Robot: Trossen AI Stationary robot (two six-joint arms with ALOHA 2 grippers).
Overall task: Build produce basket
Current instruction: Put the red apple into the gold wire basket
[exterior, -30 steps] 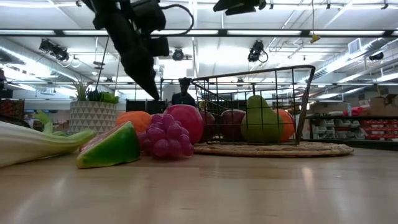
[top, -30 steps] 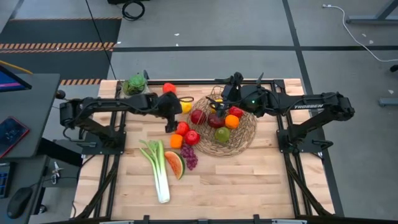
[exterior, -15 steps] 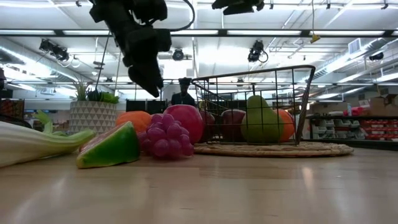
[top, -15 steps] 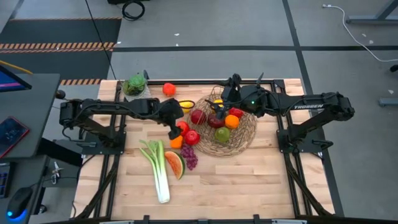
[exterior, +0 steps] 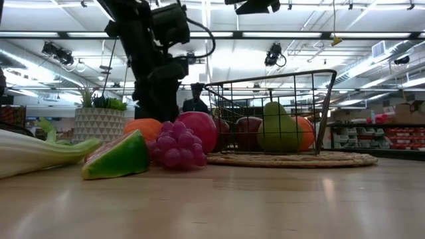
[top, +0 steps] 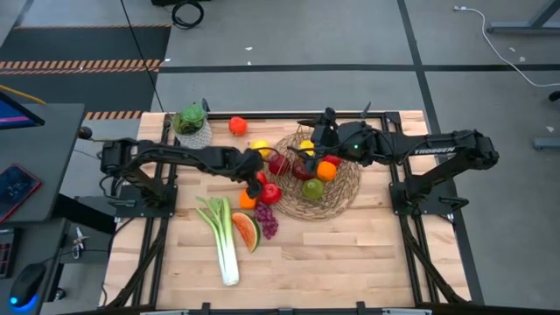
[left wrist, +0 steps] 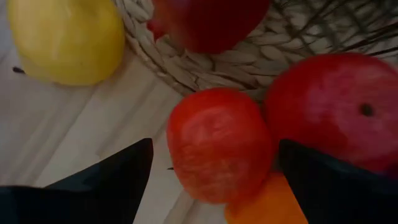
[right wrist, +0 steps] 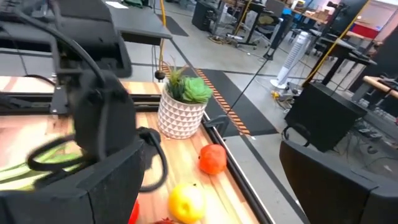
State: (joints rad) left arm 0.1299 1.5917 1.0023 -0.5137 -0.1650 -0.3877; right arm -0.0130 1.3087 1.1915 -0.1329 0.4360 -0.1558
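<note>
The left gripper (left wrist: pixel 211 165), fingers wide, straddles a red fruit (left wrist: pixel 217 143) touching the basket (top: pixel 343 188) rim. The right gripper (top: pixel 308 144) hangs wide above the basket, empty. Beside the basket lie one leek (top: pixel 223 241), one watermelon slice (top: pixel 247 231), and one grape bunch (top: pixel 268 220).

Basket (top: pixel 343 188) sits right of centre on the table (top: pixel 350 254), holding several fruits, among them a pear (top: pixel 312 189). Just left of its rim: apple (top: pixel 270 192), orange (top: pixel 248 199), grapes (top: pixel 268 220), with the watermelon slice (top: pixel 247 231) and leek (top: pixel 223 241) nearer the front edge. Yellow apple lies beside the rim farther back; potted plant (top: pixel 191 124) stands at the back left. Left gripper (top: pixel 255 173) is low over the fruit left of the basket, right gripper (top: pixel 308 150) above the basket's back part.
</note>
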